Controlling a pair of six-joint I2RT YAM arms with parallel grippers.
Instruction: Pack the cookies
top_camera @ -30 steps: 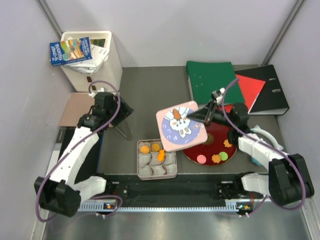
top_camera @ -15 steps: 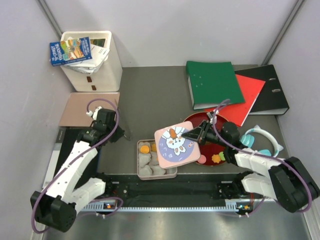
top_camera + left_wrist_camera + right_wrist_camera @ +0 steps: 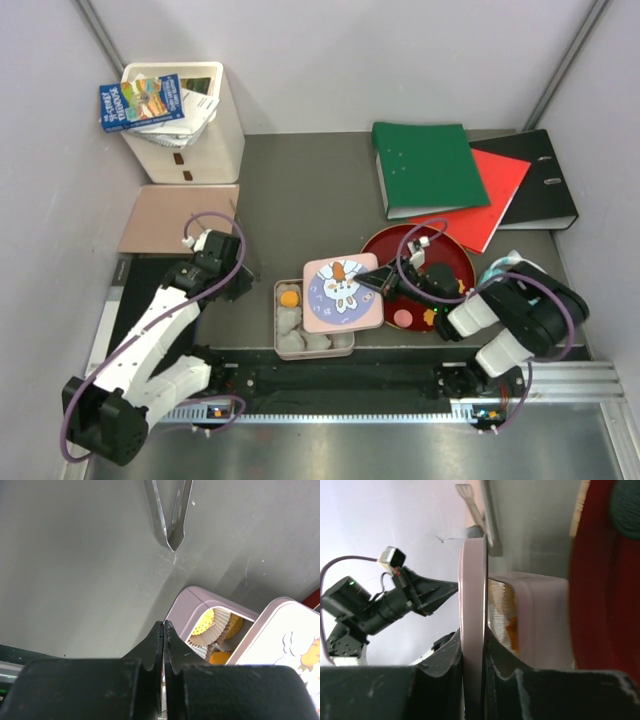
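Nearest, left end effector (image 3: 163, 626) clenched on nothing, hovering over bare bench (image 3: 75, 580) just left of tin (image 3: 186, 599). Right end effector (image 3: 472, 637) pinching edge of pink lid (image 3: 343, 293), held over most of tin, left column of paper cups (image 3: 289, 322) uncovered. Cookies: one orange (image 3: 289, 297) in tin's far-left cup, one pink (image 3: 402, 317) on red plate (image 3: 455, 262) beside. Beyond, metal tongs (image 3: 172, 515) on bench. Farthest, green binder (image 3: 425, 165) and white bin (image 3: 195, 125).
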